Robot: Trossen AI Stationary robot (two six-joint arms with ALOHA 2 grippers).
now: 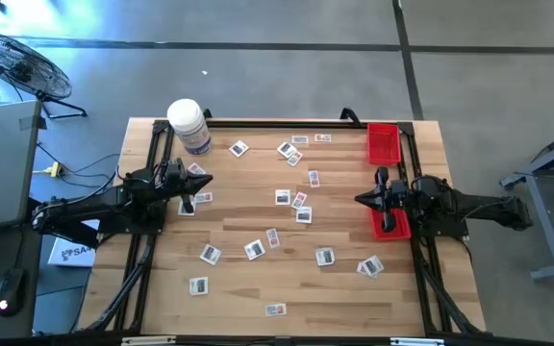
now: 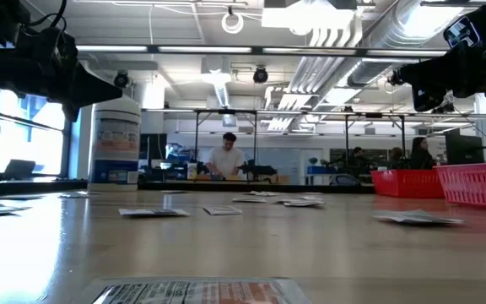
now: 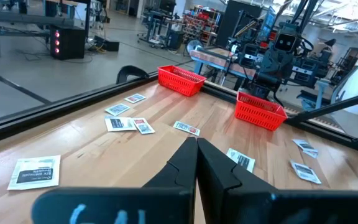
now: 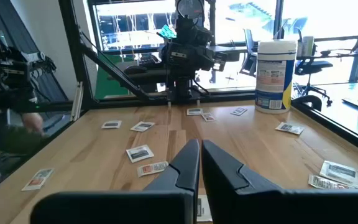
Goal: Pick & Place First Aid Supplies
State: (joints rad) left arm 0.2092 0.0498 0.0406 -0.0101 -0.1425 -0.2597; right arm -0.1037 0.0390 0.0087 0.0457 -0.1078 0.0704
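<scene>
— What lies on the bench (image 1: pixel 287 279)?

— Flat square white packets (image 1: pixel 303 213), scattered across pale wood planks from far to near edge. A white plastic jar (image 1: pixel 189 125) stands at the far-left corner; two red mesh baskets (image 1: pixel 383 142) line the right edge.

— And the arms?

— Left claw (image 1: pixel 203 183) and right claw (image 1: pixel 362 199) hover, fingers pressed together, empty. An open workshop stretches behind.

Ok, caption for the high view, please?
Packets scattered across the table, left gripper and right gripper both shut and empty, red baskets alongside.
</scene>
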